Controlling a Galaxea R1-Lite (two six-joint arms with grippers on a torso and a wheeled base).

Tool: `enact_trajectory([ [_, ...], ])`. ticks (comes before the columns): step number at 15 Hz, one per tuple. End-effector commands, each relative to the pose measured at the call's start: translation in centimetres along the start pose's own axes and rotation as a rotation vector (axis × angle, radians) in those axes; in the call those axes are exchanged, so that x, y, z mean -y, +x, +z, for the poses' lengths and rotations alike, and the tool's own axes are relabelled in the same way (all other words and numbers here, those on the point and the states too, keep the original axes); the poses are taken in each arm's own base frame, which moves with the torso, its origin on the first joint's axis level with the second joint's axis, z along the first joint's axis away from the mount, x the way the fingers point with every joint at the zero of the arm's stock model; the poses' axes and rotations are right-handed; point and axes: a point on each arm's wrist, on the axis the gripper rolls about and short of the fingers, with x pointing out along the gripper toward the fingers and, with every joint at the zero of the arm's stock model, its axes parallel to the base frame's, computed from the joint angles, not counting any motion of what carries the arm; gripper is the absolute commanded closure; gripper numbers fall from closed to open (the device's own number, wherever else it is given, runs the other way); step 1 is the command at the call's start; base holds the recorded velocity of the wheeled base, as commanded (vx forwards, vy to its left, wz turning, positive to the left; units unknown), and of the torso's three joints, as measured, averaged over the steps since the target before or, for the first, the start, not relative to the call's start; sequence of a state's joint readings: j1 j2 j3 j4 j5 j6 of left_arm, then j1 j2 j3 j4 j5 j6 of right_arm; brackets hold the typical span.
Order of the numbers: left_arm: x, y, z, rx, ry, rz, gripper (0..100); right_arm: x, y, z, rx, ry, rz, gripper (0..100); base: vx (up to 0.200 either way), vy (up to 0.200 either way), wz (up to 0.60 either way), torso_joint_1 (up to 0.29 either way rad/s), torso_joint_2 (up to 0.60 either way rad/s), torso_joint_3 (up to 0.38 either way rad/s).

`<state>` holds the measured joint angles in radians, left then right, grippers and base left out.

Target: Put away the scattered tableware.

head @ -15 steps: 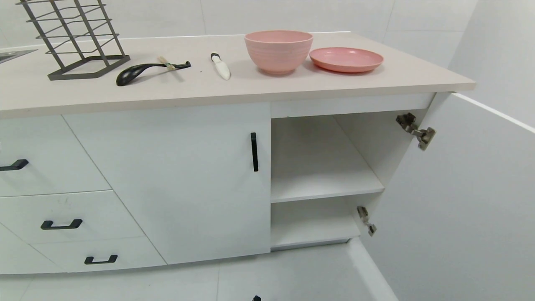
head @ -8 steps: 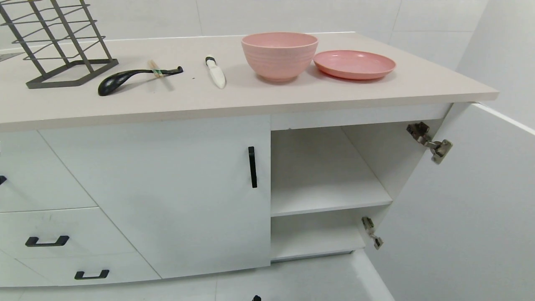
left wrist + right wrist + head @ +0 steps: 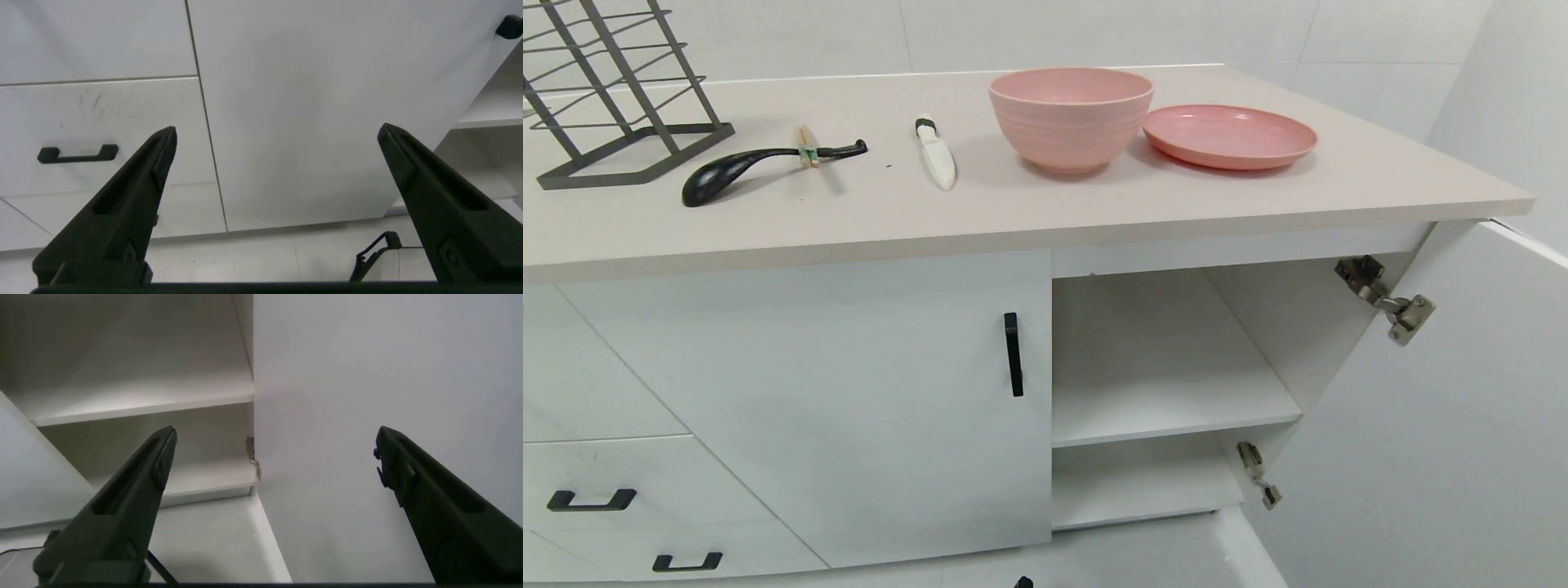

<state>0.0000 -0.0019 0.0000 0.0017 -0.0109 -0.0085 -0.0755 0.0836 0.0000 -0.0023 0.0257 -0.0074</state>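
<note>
Tableware, all on the beige countertop [image 3: 1176,204], none shelved yet: pink ribbed bowl [image 3: 1070,118], nothing seen inside it, just beside the pink shallow plate [image 3: 1229,136], both above the open compartment; white-handled small knife [image 3: 935,153], long axis running away from the robot; black glossy spoon [image 3: 760,163], long axis across the counter, with a pair of wooden chopsticks [image 3: 806,147] lying over its handle; dark wire rack [image 3: 613,90] at far left. White cabinet, right-hand door [image 3: 1421,449] swung open, upper shelf [image 3: 1168,400] and lower shelf [image 3: 1135,482] exposed. Left gripper [image 3: 276,131], jaws wide apart, facing the closed door [image 3: 327,106]. Right gripper [image 3: 274,433], jaws wide apart, facing the shelves. Everything lies above both grippers; the right arm is probably nearer bowl and plate
</note>
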Motion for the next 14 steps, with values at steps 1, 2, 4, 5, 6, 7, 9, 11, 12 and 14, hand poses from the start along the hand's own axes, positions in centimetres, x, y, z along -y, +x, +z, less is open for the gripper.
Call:
enact_trajectory([
  [1, 0.0, 0.01, 0.01, -0.002, -0.001, 0.0, 0, 0.0, 0.02, 0.01, -0.002, 0.0, 0.001, 0, 0.0, 0.0, 0.0, 0.0, 0.0, 0.0],
  [2, 0.0, 0.01, 0.02, 0.0, -0.004, 0.0, 0, 0.0, 0.02, 0.01, -0.002, 0.0, 0.001, 0, 0.0, 0.0, 0.0, 0.0, 0.0, 0.0],
  [4, 0.0, 0.01, 0.01, -0.002, 0.002, -0.001, 0, 0.0, 0.02, 0.01, -0.002, 0.0, 0.001, 0, 0.1, 0.1, 0.0, 0.001, 0.0, 0.004],
  [5, 0.01, 0.01, 0.01, -0.002, 0.001, -0.003, 0, 0.0, 0.02, 0.01, -0.002, 0.0, 0.001, 0, 0.0, 0.0, 0.0, 0.0, 0.0, 0.0],
  [6, 0.0, 0.01, 0.02, 0.0, -0.004, -0.001, 0, 0.0, 0.02, 0.01, -0.002, 0.0, 0.001, 0, 0.0, 0.0, 0.0, 0.0, 0.0, 0.0],
  [7, 0.0, 0.01, 0.02, 0.0, -0.005, 0.0, 0, 0.0, 0.02, 0.01, -0.002, 0.0, 0.001, 0, 0.0, 0.0, 0.0, 0.0, 0.0, 0.0],
  [9, 0.0, 0.01, 0.02, 0.0, -0.004, -0.001, 0, 0.0, 0.02, 0.01, -0.002, 0.0, 0.001, 0, 0.0, 0.0, 0.0, 0.0, 0.0, 0.0],
  [11, 0.0, 0.01, 0.02, 0.0, -0.004, -0.001, 0, 0.0, 0.02, 0.01, -0.002, 0.0, 0.001, 0, 0.1, 0.0, 0.0, 0.001, 0.0, 0.001],
  [12, 0.0, 0.01, 0.02, 0.0, -0.001, -0.001, 0, 0.0, 0.02, 0.01, -0.002, 0.0, 0.001, 0, 0.2, 0.0, 0.0, 0.002, 0.0, 0.007],
  [14, 0.0, 0.01, 0.02, 0.0, -0.002, -0.001, 0, 0.0, 0.02, 0.01, -0.002, 0.0, 0.001, 0, 0.1, 0.0, 0.0, -0.004, 0.0, 0.009],
])
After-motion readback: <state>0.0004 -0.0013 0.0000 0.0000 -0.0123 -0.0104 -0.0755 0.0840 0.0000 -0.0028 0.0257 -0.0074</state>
